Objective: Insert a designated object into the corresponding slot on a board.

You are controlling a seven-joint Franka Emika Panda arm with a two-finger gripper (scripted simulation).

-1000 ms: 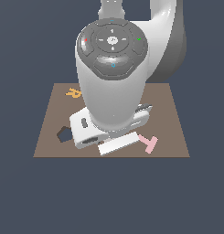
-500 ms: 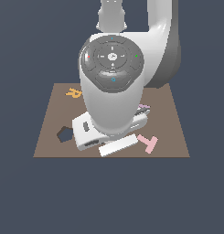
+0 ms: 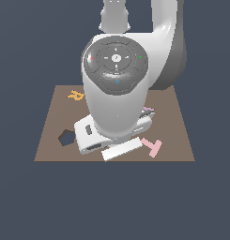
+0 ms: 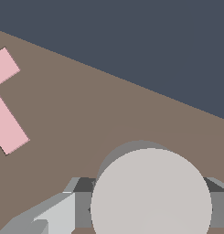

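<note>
The claw [image 4: 150, 208] is closed on the small flat light grey round disc [image 4: 151, 192], its two grey fingers [image 4: 81, 203] pressed against the disc's opposite edges, as the wrist view shows; from where the exterior view looks, the claw itself is hidden under the arm's bulk. The disc sits low over the flat brown rectangular board [image 3: 177, 126], its own side showing as a darker grey crescent just behind its top face, and whether it touches the surface I cannot tell. Of the board's dark cut-outs only one shows, a dark pentagon-shaped hole [image 3: 66, 137] at about nine o'clock from the arm, and nothing lies in it; the dark round hole is out of sight. I count three small letters on the board: one orange letter [image 3: 75, 95] at about ten o'clock near the far corner, one pink T [image 3: 151, 146] at about four o'clock near the front edge, and a sliver of one lilac piece [image 3: 148, 110] peeking out at three o'clock. The white Franka arm [image 3: 116, 89] stands steeply over the board's middle, wrist pointing straight down, its dark round end cap facing up.
</note>
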